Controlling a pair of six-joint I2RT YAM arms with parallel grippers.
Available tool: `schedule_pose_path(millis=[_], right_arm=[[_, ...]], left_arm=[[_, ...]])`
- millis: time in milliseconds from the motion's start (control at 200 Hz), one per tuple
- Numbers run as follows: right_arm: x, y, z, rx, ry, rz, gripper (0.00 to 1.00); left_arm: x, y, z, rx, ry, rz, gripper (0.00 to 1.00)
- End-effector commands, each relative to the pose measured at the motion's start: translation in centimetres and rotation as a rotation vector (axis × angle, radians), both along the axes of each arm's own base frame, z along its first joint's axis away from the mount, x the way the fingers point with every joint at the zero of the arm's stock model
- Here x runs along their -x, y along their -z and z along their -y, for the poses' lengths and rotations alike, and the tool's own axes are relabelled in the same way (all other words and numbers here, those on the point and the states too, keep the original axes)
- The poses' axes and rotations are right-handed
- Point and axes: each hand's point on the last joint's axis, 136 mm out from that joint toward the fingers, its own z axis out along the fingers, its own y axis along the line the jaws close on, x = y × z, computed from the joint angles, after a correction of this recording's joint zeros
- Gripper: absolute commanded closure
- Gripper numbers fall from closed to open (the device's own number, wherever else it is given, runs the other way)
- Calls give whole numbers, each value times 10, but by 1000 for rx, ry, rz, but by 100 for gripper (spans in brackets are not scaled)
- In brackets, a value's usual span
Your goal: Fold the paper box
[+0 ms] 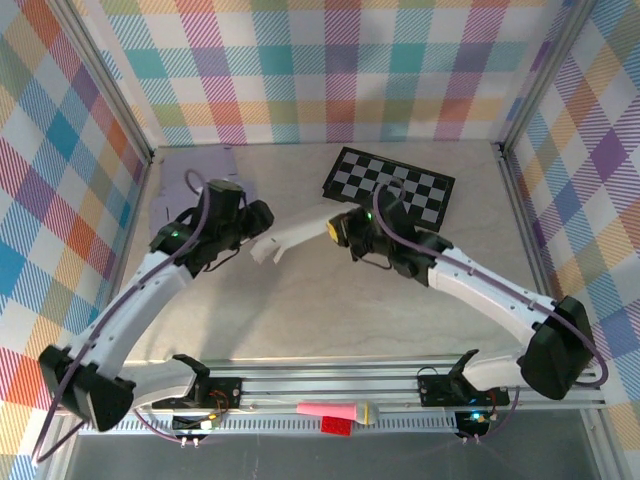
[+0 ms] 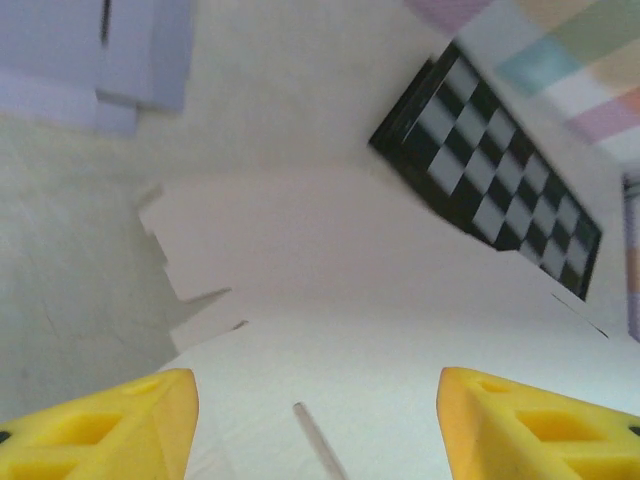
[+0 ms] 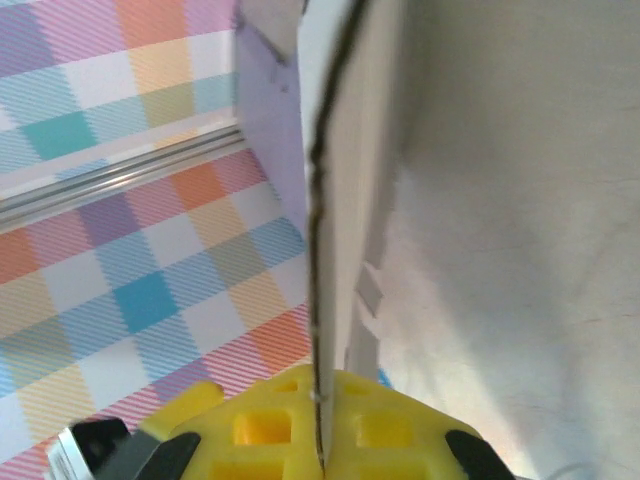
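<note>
The paper box (image 1: 292, 236) is a flat white cut-out held off the table between the two arms. My right gripper (image 1: 335, 229) is shut on its right end; in the right wrist view the yellow fingers (image 3: 260, 430) pinch the sheet's edge (image 3: 335, 200), which stands on edge. My left gripper (image 1: 257, 224) is at the box's left end. In the left wrist view its yellow fingertips (image 2: 130, 420) stand wide apart and open, with the white sheet (image 2: 330, 290) and its notched flaps spread below them.
A black-and-white checkerboard (image 1: 390, 188) lies at the back right of the table. Lavender paper sheets (image 1: 195, 180) lie at the back left. Plaid walls close in three sides. A pink and a red item (image 1: 335, 412) rest on the front rail.
</note>
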Motion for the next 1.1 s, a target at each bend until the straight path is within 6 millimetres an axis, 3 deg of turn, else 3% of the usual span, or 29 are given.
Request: schedule_pose_path(millis=[0,195,415,540,650,835,1095], right_arm=[[-3,-28,2,58,-29,-16,100],[-2,-72,3,68,-23,-67,100],[17,-91,31,123,71,-194,100],[26,-85,43,166,148,-332,100],[25,-77,39,179,181,-415,100],[-4,-64,12,139,198,-447,100],[-42,-16,-11,191,149,-476,100]], left_arm=[[8,-38,-22,-110,-3,127,38],[15,-90,-27,-155,54,260,40],[18,-128,-32,-93,3,309,39],[16,-137,-25,-32,5,287,39],[12,-138,-23,37,-9,235,39],[0,-122,-17,142,-6,90,40],[-10,-79,-2,199,39,-85,39]])
